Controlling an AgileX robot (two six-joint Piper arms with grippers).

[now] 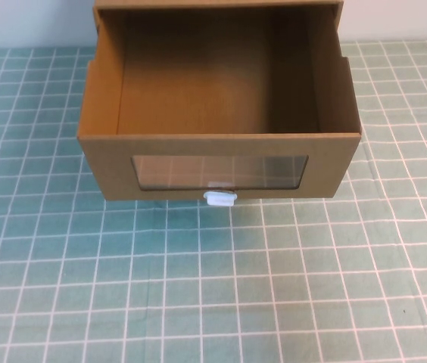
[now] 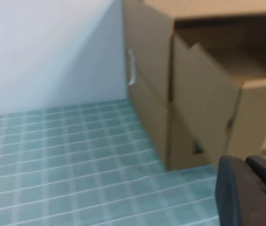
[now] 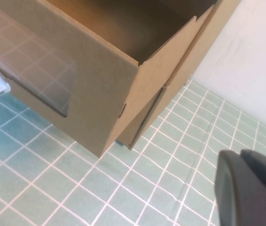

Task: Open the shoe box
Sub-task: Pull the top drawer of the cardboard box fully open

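Shoe box (image 1: 333, 45) sat far-centre on the desk (image 1: 198, 302), drawer (image 1: 213, 83) stood pulled out, white handle (image 1: 220, 199) on its windowed front, left hand (image 2: 247, 172) well away from the box, state could not be told, right hand (image 3: 248, 183) pressed together well away from the right front corner
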